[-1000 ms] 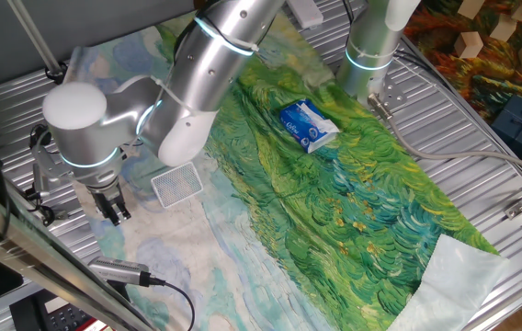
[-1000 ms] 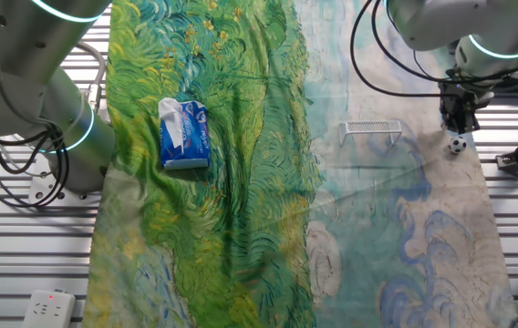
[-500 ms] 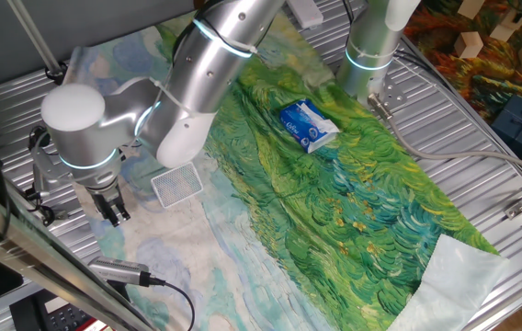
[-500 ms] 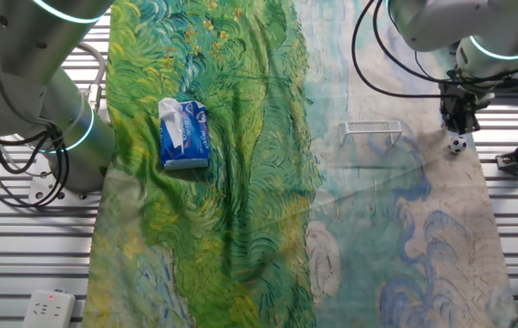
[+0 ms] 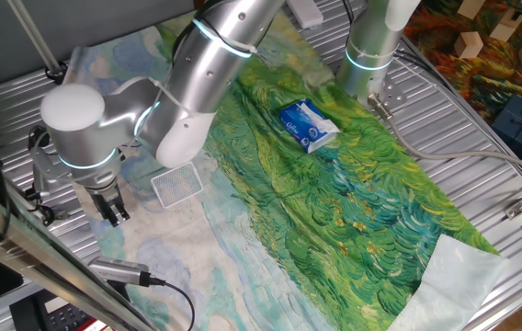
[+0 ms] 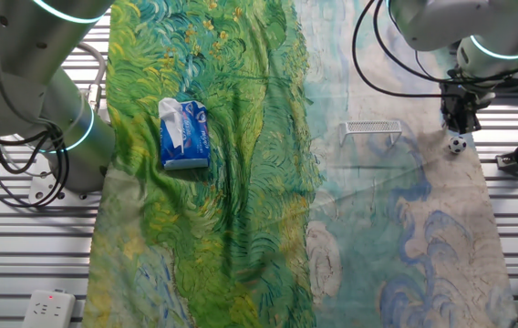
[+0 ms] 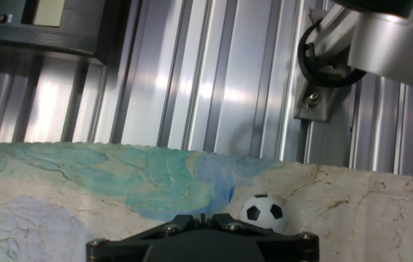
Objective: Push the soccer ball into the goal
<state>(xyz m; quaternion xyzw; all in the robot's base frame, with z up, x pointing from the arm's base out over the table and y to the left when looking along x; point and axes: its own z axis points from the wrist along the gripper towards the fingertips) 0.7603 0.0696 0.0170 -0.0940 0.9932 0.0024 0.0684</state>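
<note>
Nothing has moved — hand (image 6: 461, 125), fingers together and empty, sits just beside the soccer ball (image 6: 458, 144), apart from the goal (image 6: 373, 128) on the counter; the push hasn't begun.

A robotics lab workbench: a ribbed aluminium table (image 6: 241, 301) draped with a painted-landscape cloth (image 6: 241, 182); two silver robot arms (image 5: 197, 83) bolted at its edges; cables (image 6: 378, 55) and a power strip (image 6: 49, 308) near one corner.
</note>
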